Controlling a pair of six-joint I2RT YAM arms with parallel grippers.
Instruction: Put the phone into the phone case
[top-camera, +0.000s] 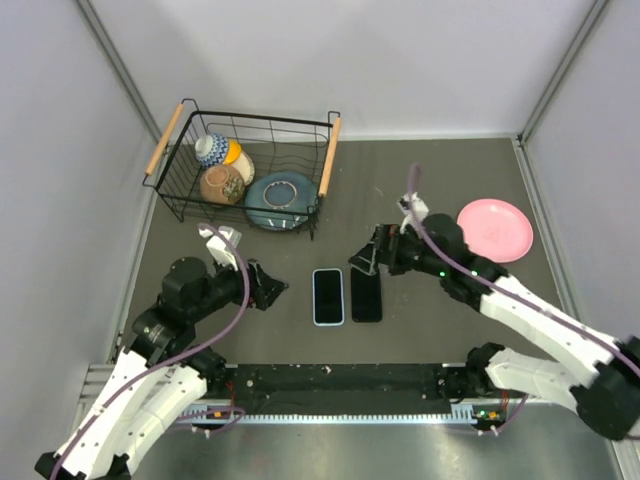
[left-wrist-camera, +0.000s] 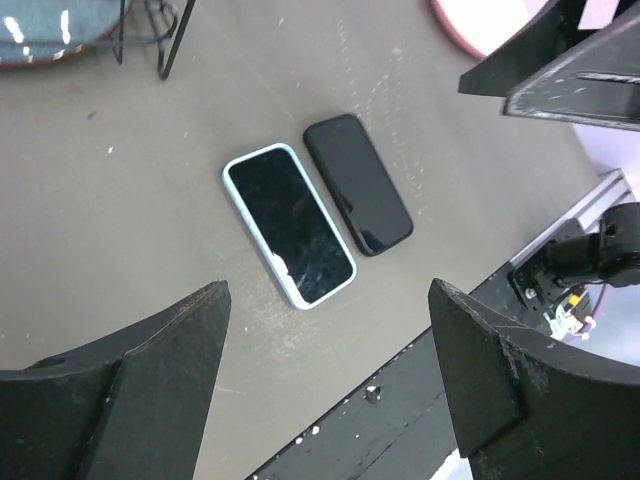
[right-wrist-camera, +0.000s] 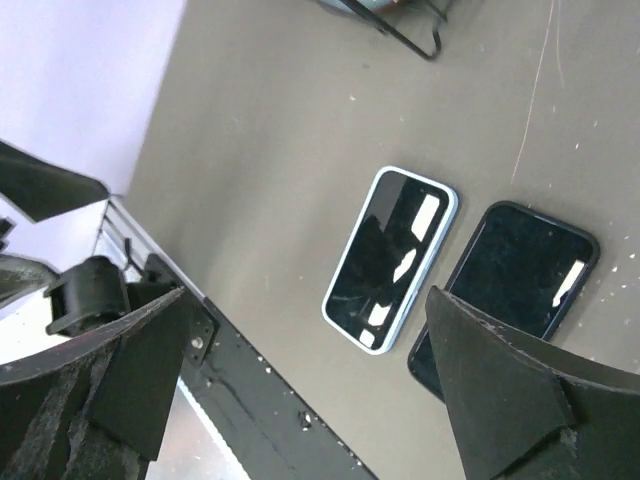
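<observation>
At table (top-camera: 290, 335) centre, blue-rimmed phone (top-camera: 328, 296) just beside black phone case (top-camera: 366, 295)

Dark grey table (top-camera: 440, 175) carries a light-blue-edged phone (top-camera: 328, 296) lying flat near its front edge, a black phone case (top-camera: 366, 296) flat just beside the phone's right side, a wire basket (top-camera: 260, 118) behind-left of the phone, and a pink plate (top-camera: 495, 230) well off to its right.

A blue-rimmed phone (right-wrist-camera: 390, 260) lies flat on the grey table (right-wrist-camera: 270, 120), just beside a black phone case (right-wrist-camera: 512, 288).
</observation>
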